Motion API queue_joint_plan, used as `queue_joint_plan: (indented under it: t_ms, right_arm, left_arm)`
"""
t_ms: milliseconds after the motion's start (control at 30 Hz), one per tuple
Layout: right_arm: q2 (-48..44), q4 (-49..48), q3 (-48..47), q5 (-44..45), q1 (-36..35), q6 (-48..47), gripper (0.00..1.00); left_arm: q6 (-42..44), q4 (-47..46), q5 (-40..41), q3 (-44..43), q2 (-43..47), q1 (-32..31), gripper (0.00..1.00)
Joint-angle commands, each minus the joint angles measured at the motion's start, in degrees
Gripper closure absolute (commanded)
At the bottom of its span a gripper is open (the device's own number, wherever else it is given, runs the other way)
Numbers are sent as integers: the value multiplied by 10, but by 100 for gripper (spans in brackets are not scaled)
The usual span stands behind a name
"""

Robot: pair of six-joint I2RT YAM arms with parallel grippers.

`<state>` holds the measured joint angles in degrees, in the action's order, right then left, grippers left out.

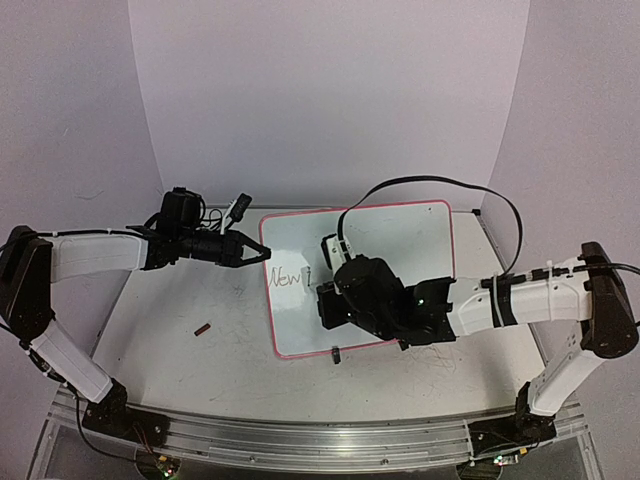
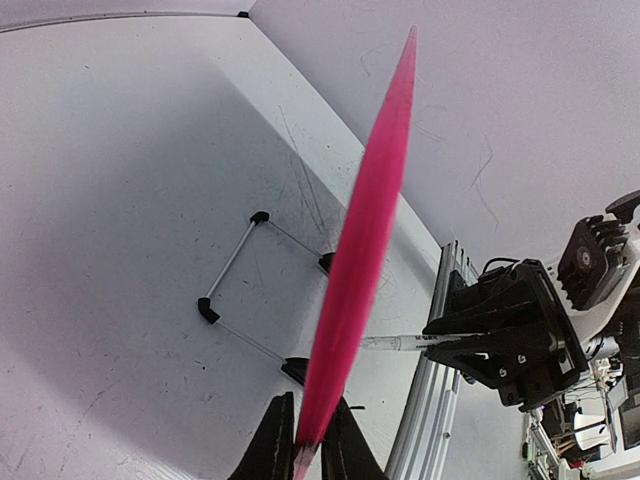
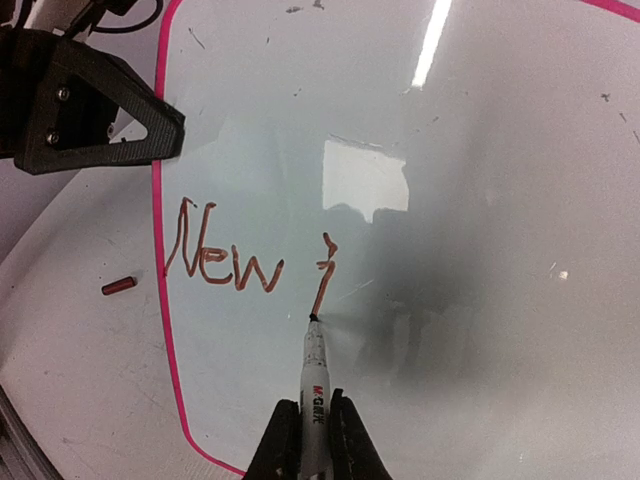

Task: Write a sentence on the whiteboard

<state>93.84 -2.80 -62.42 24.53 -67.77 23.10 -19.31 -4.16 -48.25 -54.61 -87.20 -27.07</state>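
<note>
My right gripper (image 3: 312, 428) is clamped on the marker (image 3: 314, 365), its tip touching the whiteboard (image 3: 480, 150) left of centre. The sentence (image 3: 225, 262) reads "New", with a further stroke begun. My left gripper (image 2: 308, 440) pinches the whiteboard rim. Recommended: light, even pressure, strokes level with "New".

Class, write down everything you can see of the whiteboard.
The whiteboard is a glossy white rectangle with rounded corners and a thin pink rim, lying slightly askew on the table. It reflects the lights. Reddish-brown writing, "New" plus a started stroke, sits near its left edge. The left tool pinches that edge. The marker held in the right tool touches its surface with the tip.
</note>
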Motion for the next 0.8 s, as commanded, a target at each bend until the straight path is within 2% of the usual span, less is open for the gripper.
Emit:
queue_joint_plan:
  t_ms: [0, 467, 567, 767]
  right_arm:
    - [-1, 20, 14, 3, -3, 15, 100]
    - [31, -5, -34, -5, -5, -16, 100]
    - [4, -14, -40, -2, -5, -23, 100]
    - [-58, -27, 7, 6, 7, -23, 100]
  left_arm:
    - [2, -12, -10, -1, 5, -8, 90]
    - [3, -11, -9, -1, 6, -8, 90]
    - [2, -12, -10, -1, 6, -8, 90]
    - [2, -12, -13, -3, 6, -8, 90]
